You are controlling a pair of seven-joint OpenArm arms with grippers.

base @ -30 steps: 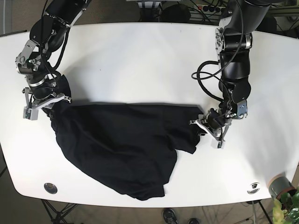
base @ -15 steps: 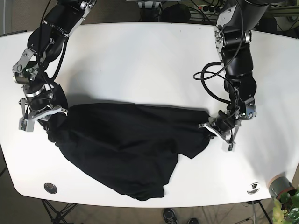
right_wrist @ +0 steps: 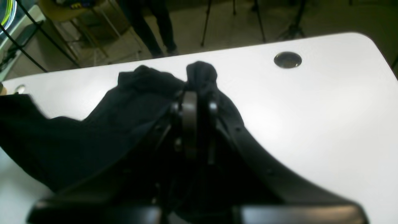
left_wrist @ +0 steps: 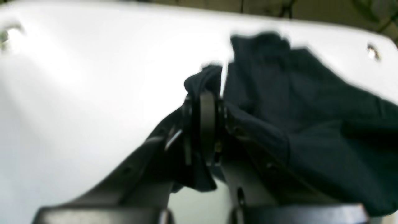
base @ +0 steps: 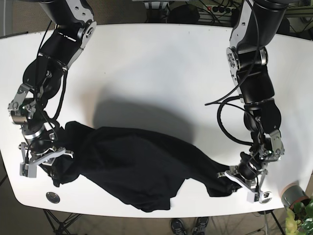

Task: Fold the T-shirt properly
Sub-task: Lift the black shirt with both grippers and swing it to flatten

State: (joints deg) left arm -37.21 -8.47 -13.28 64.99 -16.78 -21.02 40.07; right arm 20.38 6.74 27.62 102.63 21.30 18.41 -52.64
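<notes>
Two arms stretch a black T-shirt (base: 132, 166) across the near edge of a white table (base: 156, 68).

The left gripper (base: 234, 178) is clamped on one bunched end, the right gripper (base: 45, 157) clamped on the other; cloth sags in folds between them.

The base view looks straight down on the whole worktop (base: 156, 68). Each wrist view sits close behind its jaws, sharing the T-shirt (base: 132, 166).

no readable text, no labels, no brands, no numbers, no signs in any view
</notes>
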